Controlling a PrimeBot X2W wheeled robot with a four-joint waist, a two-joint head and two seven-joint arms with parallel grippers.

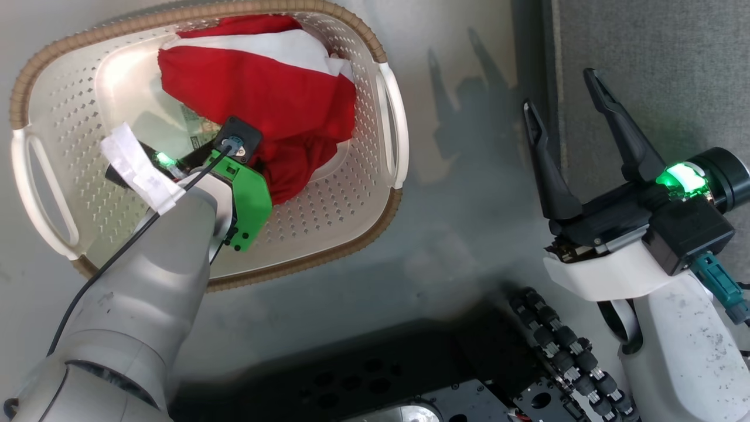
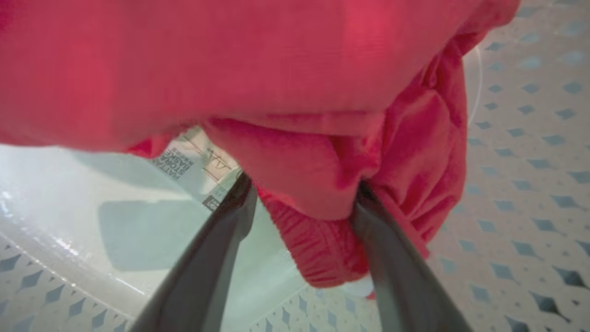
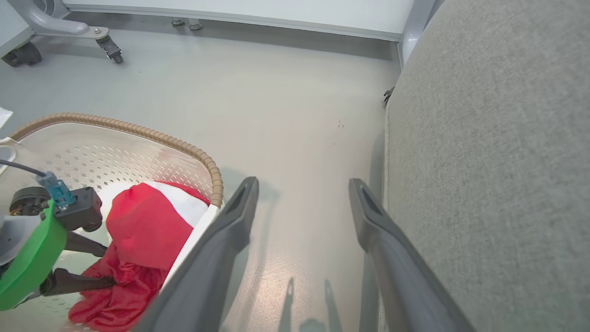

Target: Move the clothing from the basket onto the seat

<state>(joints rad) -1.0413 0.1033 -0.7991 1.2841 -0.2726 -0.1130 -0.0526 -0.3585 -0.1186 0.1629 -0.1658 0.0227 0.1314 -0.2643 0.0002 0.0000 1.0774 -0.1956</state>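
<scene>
The robot's left gripper (image 2: 305, 184) is reaching down into the cream perforated laundry basket (image 1: 334, 199), its two dark fingers (image 2: 207, 249) standing spread wide on either side of a bunched fold of the red clothing (image 1: 263, 88). The jaws are parted, not clenched; the cloth is filling the gap between them, though the left wrist view is too close to tell whether the fabric is touching both. The red bundle, showing a broad white band along its upper edge, is lying heaped against the far side of the basket, which is sitting on the grey floor (image 1: 457, 234). A printed label sticker (image 2: 184, 161) is showing on the basket's bottom, just beside the cloth.

To the robot's right, the right gripper (image 1: 559, 89) is hovering over the floor with its jaws released and nothing between them, positioned between the basket's brown woven-look rim and the light-grey fabric seat (image 1: 656, 70). The seat's edge is running just beside the right-hand finger.
</scene>
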